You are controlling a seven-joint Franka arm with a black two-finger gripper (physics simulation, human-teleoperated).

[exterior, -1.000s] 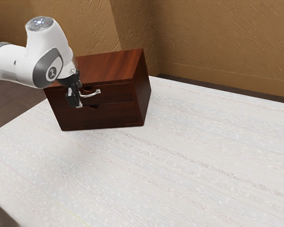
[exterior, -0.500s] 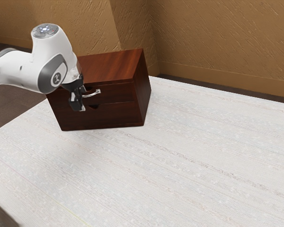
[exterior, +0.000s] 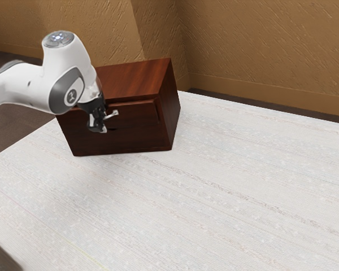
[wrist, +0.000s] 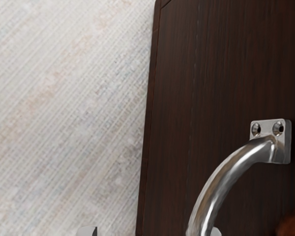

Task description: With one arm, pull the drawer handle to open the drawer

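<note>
Dark red-brown wood is what you are working against: the cabinet (exterior: 137,76) sits on the pale table (exterior: 226,192) towards the exterior view's left, and its upper drawer (exterior: 134,110) carries the curved metal handle (exterior: 111,114). Your gripper (exterior: 100,121) is at that handle, with the white arm (exterior: 42,84) coming in from the exterior view's left.

Compare this with a second ago. Your hand has shifted towards the exterior view's right, closer in on the cabinet face. The handle showed then as a long bright arc, and you now see a short stub past the gripper. That stub sits a little lower than before. A dark slit has appeared at the end of the drawer front towards the exterior view's right, so the drawer seems to have come out slightly. It is far from fully open.

From the wrist, the handle (wrist: 226,177) curves away from its screwed mounting plate (wrist: 271,130) on the drawer front (wrist: 211,64), with the table (wrist: 64,98) beyond the panel's edge. Two fingertips (wrist: 87,231) stand far wider apart than the bar is thick. The bar lies between them, close by one, so your gripper is spread and not clamped.
</note>
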